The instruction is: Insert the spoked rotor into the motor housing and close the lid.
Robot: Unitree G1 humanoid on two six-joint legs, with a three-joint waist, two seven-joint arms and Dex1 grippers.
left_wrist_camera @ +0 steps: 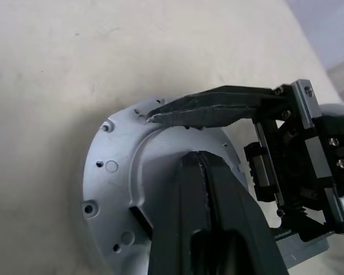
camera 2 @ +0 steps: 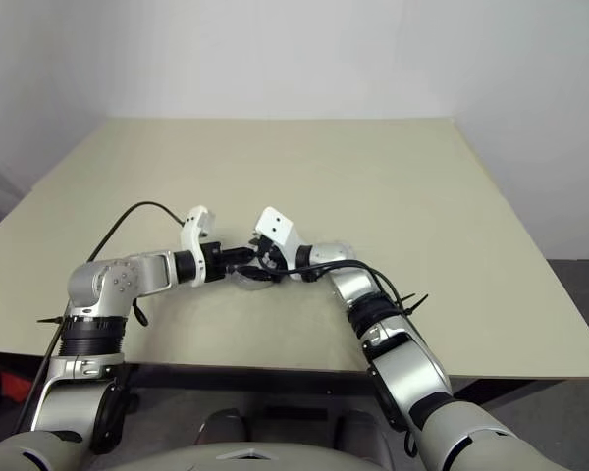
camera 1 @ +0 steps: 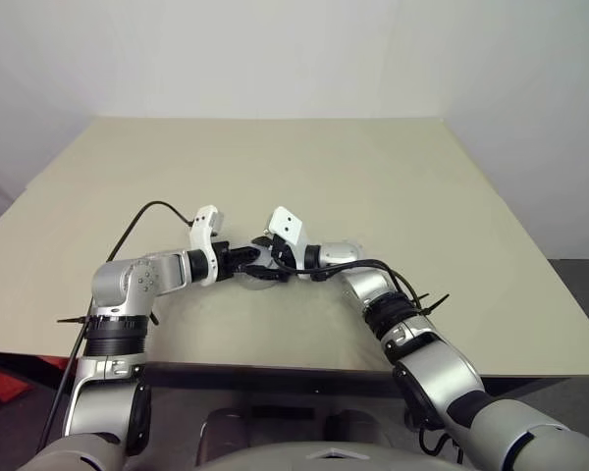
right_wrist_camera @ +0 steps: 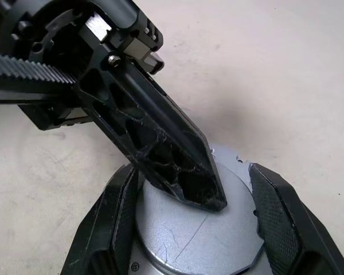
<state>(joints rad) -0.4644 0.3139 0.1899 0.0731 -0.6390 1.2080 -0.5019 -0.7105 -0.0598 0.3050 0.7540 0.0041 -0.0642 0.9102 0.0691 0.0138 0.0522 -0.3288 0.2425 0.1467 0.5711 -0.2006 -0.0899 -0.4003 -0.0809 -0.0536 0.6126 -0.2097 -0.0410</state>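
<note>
A round silver-grey lid [left_wrist_camera: 117, 154] lies flat side up on the table near its front edge, and also shows in the head view [camera 1: 260, 281]. My left gripper [left_wrist_camera: 199, 156] is shut, with nothing between its fingers. Its joined tips [right_wrist_camera: 213, 199] rest on the lid's flat top [right_wrist_camera: 189, 240]. My right gripper [right_wrist_camera: 192, 172] comes in from the opposite side and straddles the lid, one finger [right_wrist_camera: 117, 212] against each flank, gripping it. One of its fingers [left_wrist_camera: 218, 109] lies along the lid's holed rim. The motor housing and the spoked rotor are hidden.
The beige table [camera 1: 373, 177] stretches bare behind and to both sides of the two grippers. Its front edge [camera 1: 304, 365] runs close below them. A black cable [camera 1: 142, 218] loops up from my left forearm.
</note>
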